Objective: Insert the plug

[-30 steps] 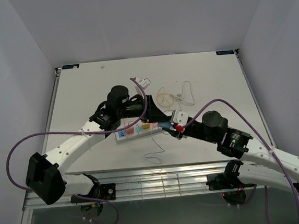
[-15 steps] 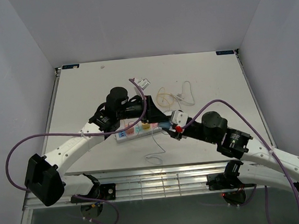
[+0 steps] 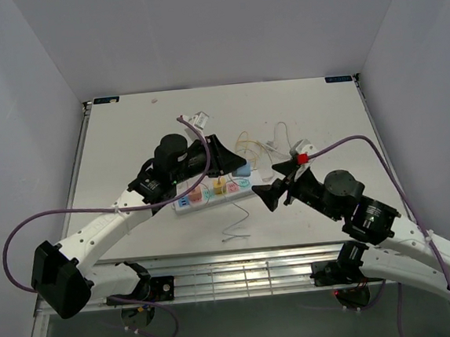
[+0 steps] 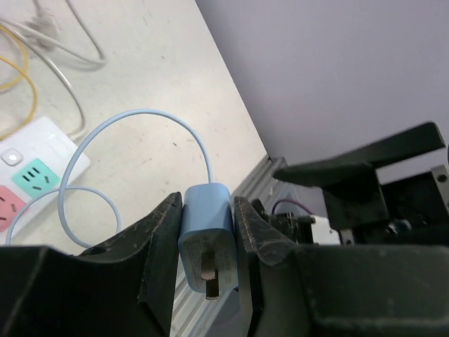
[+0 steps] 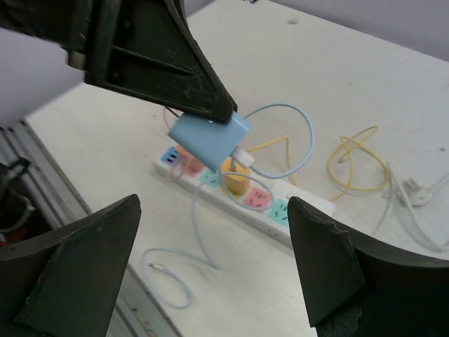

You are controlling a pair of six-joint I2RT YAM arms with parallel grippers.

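Observation:
A light-blue plug (image 4: 207, 228) sits clamped between the fingers of my left gripper (image 4: 208, 210), its metal prongs pointing back at the wrist camera. From above, the plug (image 3: 242, 169) hangs just over the right end of the white power strip (image 3: 211, 193) with my left gripper (image 3: 237, 167) shut on it. Its pale blue cable (image 5: 200, 235) loops down to the table in front of the strip. My right gripper (image 3: 274, 189) stands open a little to the right of the plug, touching nothing. In the right wrist view the plug (image 5: 209, 137) hovers above the strip (image 5: 309, 205), and my right gripper (image 5: 212, 203) is wide apart.
A yellow plug (image 5: 237, 181) sits in a middle socket of the strip. Behind the strip, a yellow cable (image 3: 246, 144) and a white cable (image 3: 283, 136) lie loose on the table. The table's front edge and metal rails (image 3: 242, 269) run just below the cable's free end.
My right gripper has opened, let go of the plug and drawn back to the right. The left gripper keeps the plug and has moved it slightly toward the back of the table.

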